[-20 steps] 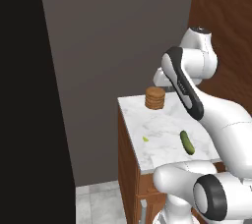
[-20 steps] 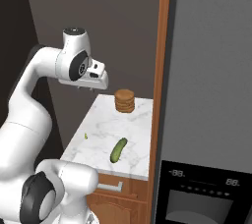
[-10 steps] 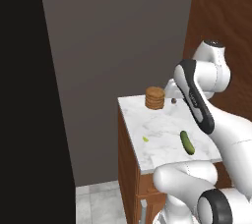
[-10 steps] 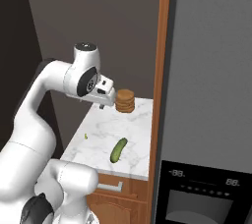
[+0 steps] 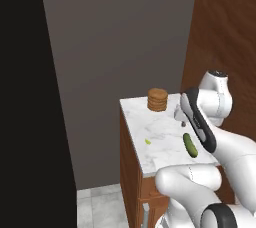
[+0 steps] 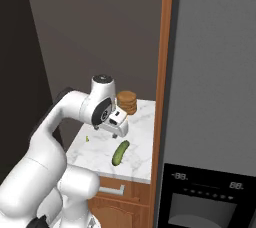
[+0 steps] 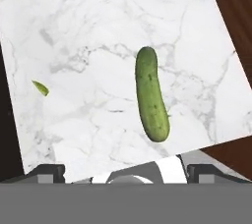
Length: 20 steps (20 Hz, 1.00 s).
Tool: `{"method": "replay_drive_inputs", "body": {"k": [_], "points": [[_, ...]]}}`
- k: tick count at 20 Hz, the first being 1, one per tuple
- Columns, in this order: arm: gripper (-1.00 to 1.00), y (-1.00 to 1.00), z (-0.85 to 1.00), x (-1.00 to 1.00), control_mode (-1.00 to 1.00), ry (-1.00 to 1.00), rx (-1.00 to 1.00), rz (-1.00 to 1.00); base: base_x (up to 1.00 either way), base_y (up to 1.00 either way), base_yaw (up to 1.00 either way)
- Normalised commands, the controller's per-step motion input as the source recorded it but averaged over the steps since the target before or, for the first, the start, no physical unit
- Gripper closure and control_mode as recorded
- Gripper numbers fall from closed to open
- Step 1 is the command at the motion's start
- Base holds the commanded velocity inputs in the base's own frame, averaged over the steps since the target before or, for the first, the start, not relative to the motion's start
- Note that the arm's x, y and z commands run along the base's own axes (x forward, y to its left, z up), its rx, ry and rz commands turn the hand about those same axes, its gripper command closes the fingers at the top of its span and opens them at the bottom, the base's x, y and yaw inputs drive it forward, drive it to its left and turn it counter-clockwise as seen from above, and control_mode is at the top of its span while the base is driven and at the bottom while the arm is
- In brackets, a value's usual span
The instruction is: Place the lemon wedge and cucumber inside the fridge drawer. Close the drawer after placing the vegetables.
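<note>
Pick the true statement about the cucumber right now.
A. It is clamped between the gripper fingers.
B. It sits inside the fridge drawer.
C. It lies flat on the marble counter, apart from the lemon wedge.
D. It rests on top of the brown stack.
C: the cucumber lies flat on the marble counter, with bare marble between it and the lemon wedge.

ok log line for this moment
gripper: open, above counter | cucumber: lying on counter, not held | lemon wedge: on counter, apart from cucumber
</note>
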Motion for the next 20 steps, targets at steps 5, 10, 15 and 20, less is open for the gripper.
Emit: {"method": "replay_drive_inputs", "body": {"k": [5, 10, 15, 20], "points": [[-1.00, -0.51, -0.90, 0.20, -1.00, 0.06, 0.00, -0.09, 0.00, 0.00, 0.00], [-1.00, -0.11, -0.54, 0.06, -1.00, 0.01, -0.06, -0.04, 0.00, 0.00, 0.00], [-1.00, 0.00, -0.20, 0.23, -1.00, -0.01, -0.10, 0.00, 0.00, 0.00, 0.00], [-1.00, 0.02, -0.20, 0.40, -1.00, -0.01, -0.08, 0.03, 0.00, 0.00, 0.00]]}}
